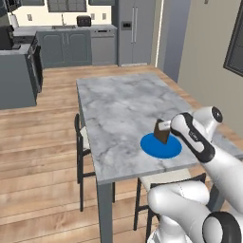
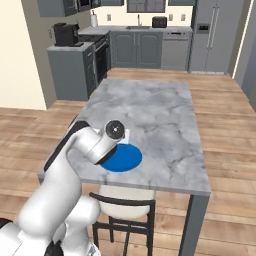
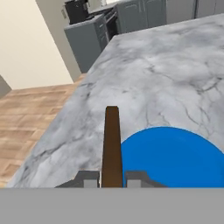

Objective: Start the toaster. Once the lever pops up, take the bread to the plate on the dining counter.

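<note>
Hand view shows the tool (image 3: 112,177) closed tight on the bread (image 3: 111,144), which it holds on edge, so the slice would come down on its edge. Bread hangs over the left rim of the plate (image 3: 175,157), at about 9 o'clock of it. Plate lies near the worktop (image 1: 118,109) front edge, within reach.

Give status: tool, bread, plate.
Tool shut on bread, slice held upright. Bread over the left edge of the blue plate on the dining counter, not set down. Nothing in the way.
</note>
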{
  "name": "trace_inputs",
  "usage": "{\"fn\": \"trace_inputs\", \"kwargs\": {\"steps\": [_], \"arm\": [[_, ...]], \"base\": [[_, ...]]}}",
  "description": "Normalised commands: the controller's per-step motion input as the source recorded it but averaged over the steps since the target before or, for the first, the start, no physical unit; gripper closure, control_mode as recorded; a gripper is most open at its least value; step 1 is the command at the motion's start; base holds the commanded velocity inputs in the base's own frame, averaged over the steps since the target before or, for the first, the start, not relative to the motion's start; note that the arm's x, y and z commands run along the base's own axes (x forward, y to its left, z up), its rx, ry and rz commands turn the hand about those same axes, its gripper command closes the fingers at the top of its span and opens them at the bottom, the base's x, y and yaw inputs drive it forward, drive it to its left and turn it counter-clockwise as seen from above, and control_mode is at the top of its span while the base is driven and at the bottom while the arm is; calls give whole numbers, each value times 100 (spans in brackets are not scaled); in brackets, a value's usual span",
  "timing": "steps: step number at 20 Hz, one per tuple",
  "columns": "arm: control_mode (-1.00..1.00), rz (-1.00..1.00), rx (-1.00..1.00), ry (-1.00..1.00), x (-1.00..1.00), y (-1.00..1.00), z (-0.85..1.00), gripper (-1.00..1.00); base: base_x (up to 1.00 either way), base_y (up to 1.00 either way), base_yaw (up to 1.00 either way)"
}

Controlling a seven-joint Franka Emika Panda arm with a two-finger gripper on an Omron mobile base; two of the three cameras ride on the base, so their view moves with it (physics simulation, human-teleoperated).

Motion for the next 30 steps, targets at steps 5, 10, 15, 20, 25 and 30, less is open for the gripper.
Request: {"fn": "trace_inputs", "kwargs": {"steps": [5, 10, 15, 20, 25, 30], "arm": [[-100, 0, 0, 1, 22, 0, -1, 100], [-100, 0, -6, 2, 24, 0, -7, 100], [-100, 0, -10, 0, 7, -1, -22, 100], [-100, 0, -9, 0, 0, -1, -35, 100], [-100, 0, -7, 0, 0, 1, -43, 100], [-100, 0, -1, 0, 0, 1, -28, 100]], "base": [[0, 0, 0], [0, 0, 0], [0, 0, 0], [0, 0, 0], [0, 0, 0], [0, 0, 0]]}}
